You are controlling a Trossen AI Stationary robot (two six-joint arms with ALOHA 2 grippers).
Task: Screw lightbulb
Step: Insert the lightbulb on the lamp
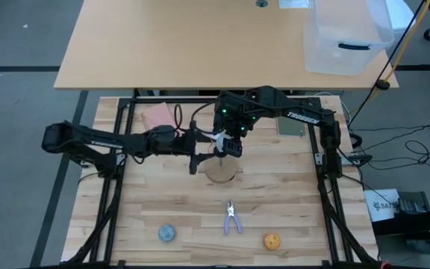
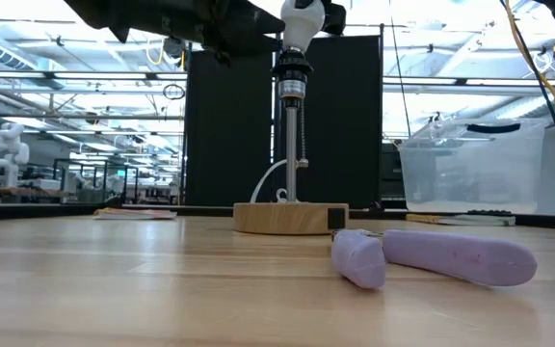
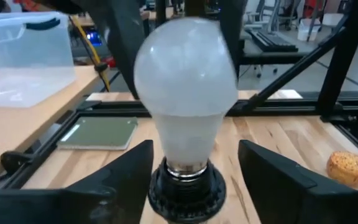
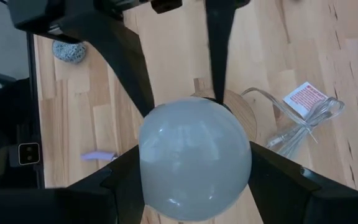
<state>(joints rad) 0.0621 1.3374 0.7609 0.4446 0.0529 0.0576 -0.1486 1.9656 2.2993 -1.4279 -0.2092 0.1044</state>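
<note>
One lightbulb (image 3: 185, 93), white and frosted, sits upright with its silvery base seated in the black socket (image 3: 187, 190) at the top of a slim post rising from the round wooden stand (image 2: 292, 218) near the middle of the table. Judging by how little thread shows above the socket, the bulb seems already started or mostly threaded, though whether it is fully tight cannot be told; final turns and letting go would remain. The right gripper (image 4: 194, 168) comes down from above with its fingers on either side of the globe, close against the glass and apparently clasping it. The left gripper (image 3: 194, 171) reaches in level from the side, its fingers spread wide around the neck and socket, clear of both and holding nothing. Around the stand, the pale wood-plank table (image 1: 290, 217) carries purple-handled pliers (image 1: 232, 217), a blue-grey ball (image 1: 167, 233), an orange ball (image 1: 272, 240), a pink pad (image 1: 157, 116), a green card (image 1: 292, 125), and the lamp's coiled clear cord with a tag (image 4: 306, 96). Beyond stand a tan desk (image 1: 185, 45) with a clear plastic bin (image 1: 346, 33), and behind them black screens and a bright workshop.
</note>
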